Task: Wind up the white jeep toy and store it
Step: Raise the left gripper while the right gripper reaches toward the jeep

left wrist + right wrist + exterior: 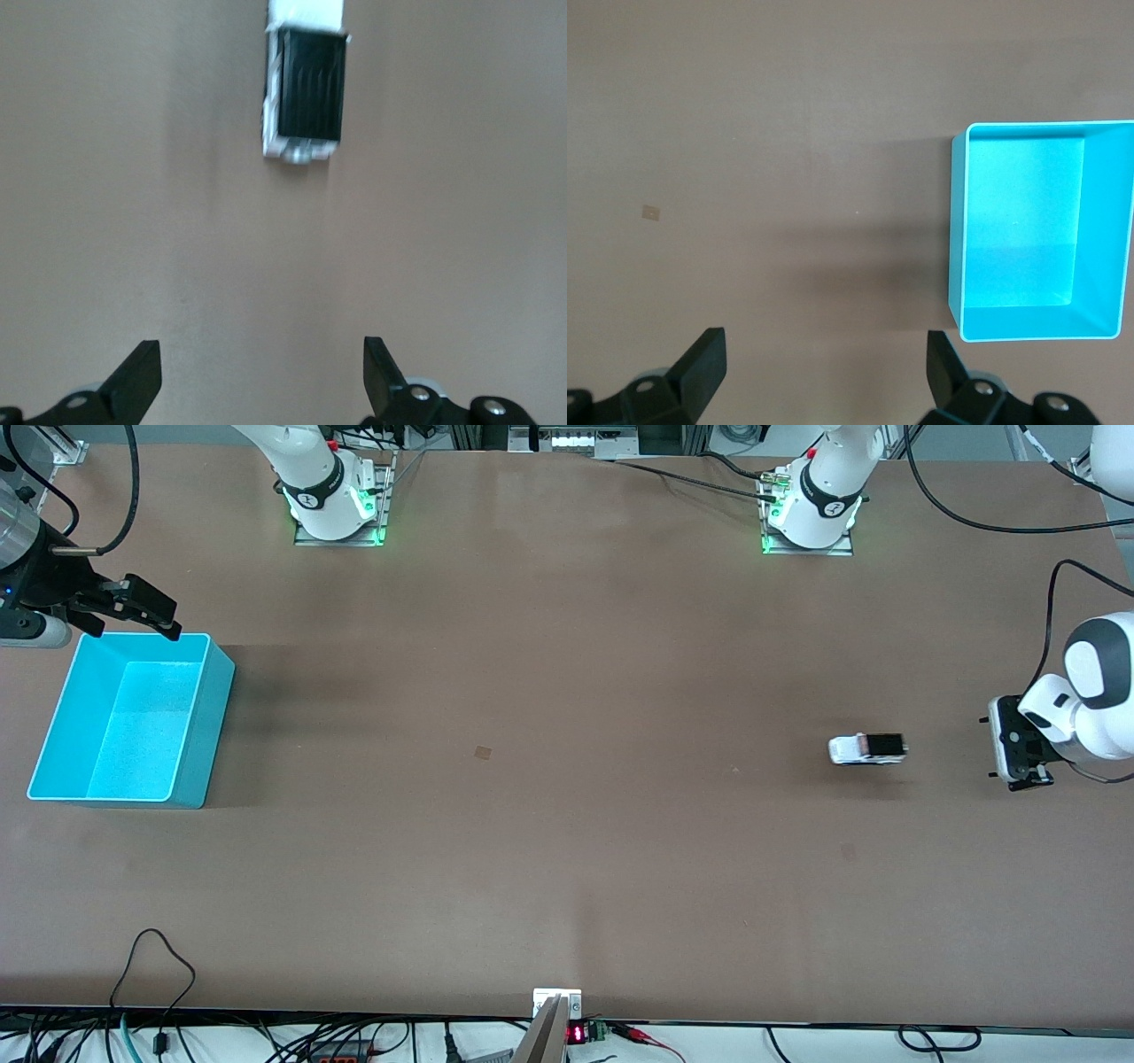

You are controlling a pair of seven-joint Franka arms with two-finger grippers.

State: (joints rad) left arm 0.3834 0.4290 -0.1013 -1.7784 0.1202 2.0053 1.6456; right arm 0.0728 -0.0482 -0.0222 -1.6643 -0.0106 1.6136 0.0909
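Observation:
The white jeep toy [867,748] stands on the brown table toward the left arm's end, its black roof panel up. It also shows in the left wrist view [305,96]. My left gripper [989,748] hangs open and empty beside the jeep, a short way from it toward the table's end; its open jaws show in the left wrist view [263,372]. The empty cyan bin [209,726] stands toward the right arm's end and shows in the right wrist view [1106,230]. My right gripper [135,633] is open and empty over the bin's rim nearest the robots [824,363].
A small tan mark [482,752] lies on the table's middle. Cables and a small display [576,1034] run along the table edge nearest the camera. Both arm bases [337,505] [811,514] stand along the robots' edge.

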